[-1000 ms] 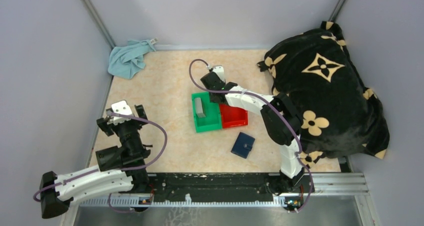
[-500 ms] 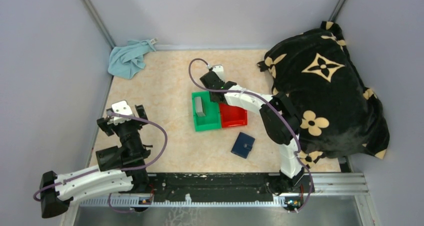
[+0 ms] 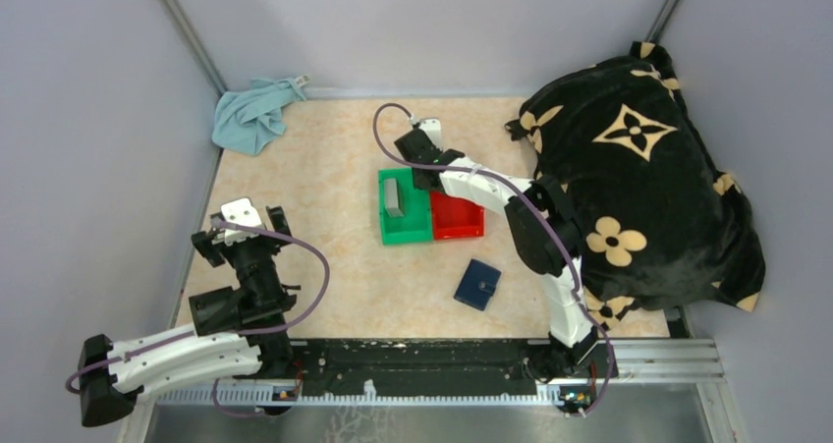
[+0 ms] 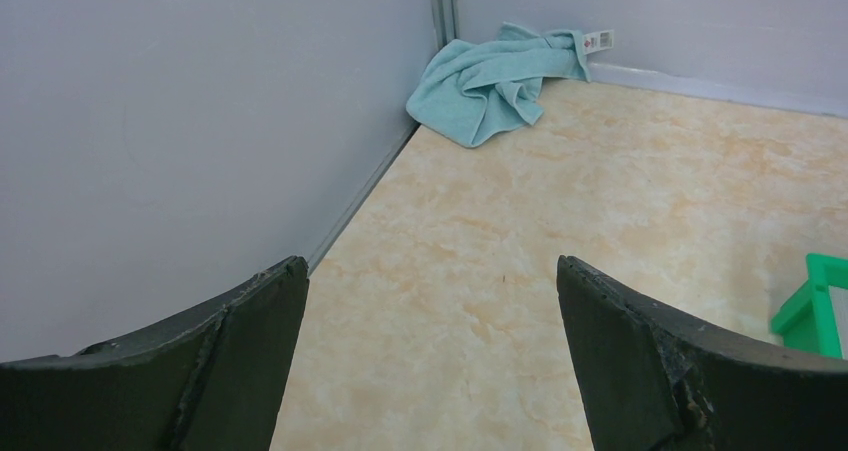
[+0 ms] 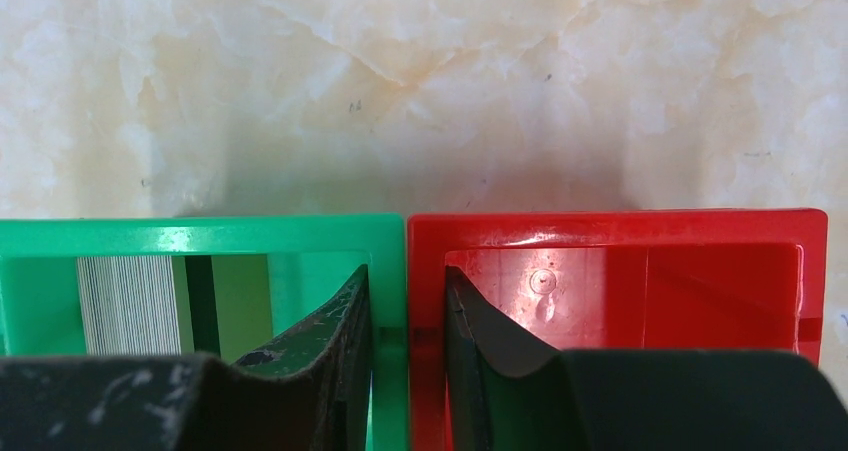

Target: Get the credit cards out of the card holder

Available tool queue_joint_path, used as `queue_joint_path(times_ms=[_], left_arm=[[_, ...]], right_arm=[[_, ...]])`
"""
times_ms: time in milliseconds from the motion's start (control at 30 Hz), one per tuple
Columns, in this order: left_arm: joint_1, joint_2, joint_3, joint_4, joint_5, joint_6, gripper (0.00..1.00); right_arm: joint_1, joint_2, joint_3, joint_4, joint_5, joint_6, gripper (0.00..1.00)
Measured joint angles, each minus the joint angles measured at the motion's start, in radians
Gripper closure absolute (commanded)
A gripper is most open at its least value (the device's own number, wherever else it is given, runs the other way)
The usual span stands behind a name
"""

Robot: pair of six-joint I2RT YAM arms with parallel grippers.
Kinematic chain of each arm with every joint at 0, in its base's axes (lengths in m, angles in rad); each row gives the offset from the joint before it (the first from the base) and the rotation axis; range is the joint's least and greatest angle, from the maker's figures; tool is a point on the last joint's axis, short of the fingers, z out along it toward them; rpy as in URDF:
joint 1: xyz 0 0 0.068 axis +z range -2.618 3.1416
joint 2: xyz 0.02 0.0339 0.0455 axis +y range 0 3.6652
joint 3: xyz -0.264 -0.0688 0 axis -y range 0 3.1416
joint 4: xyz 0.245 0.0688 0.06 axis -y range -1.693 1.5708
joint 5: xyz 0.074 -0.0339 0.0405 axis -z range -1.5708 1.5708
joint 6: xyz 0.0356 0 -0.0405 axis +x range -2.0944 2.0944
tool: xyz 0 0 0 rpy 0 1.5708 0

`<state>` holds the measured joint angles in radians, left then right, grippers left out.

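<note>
Straddling the seam between the two bins, the right fingers are sitting one inside the green bin and one inside the red bin. They are closed down to a narrow gap on the adjoining walls, pinching both at once. A grey block is lying in the green bin, apart from the finger beside it. The card holder is resting folded shut on the worktop, near the bins on their near side and untouched. With it shut, I cannot tell whether cards are waiting inside it.

The left fingers are hanging wide open over bare worktop at the left, gripping nothing and pointing toward a teal towel in the far corner.

The step looks like shifting the paired bins by that shared pinch. Doing it well is going to mean dragging them low and level, so neither bin is tipping and the block is not sliding out. Both walls should be sitting squarely between the pads before any pull, since a hold on one wall alone is likely to split the pair. The black patterned blanket is lying close on the right, so the elbow is needing room there.
</note>
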<state>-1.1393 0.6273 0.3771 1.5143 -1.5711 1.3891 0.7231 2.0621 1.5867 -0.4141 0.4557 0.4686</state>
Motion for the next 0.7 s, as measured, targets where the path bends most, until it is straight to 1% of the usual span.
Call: queue_joint_path(times_ms=[533,700], left_arm=[[0.0,0.011,-0.002,0.0,0.0,0.0,0.01],[0.0,0.013,-0.006,0.0,0.0,0.0,0.01]], right_arm=[[-0.048,0.109,0.159,-0.021,-0.009,-0.035,0.8],[-0.058,0.121,0.177,-0.02,-0.013,-0.039,0.8]])
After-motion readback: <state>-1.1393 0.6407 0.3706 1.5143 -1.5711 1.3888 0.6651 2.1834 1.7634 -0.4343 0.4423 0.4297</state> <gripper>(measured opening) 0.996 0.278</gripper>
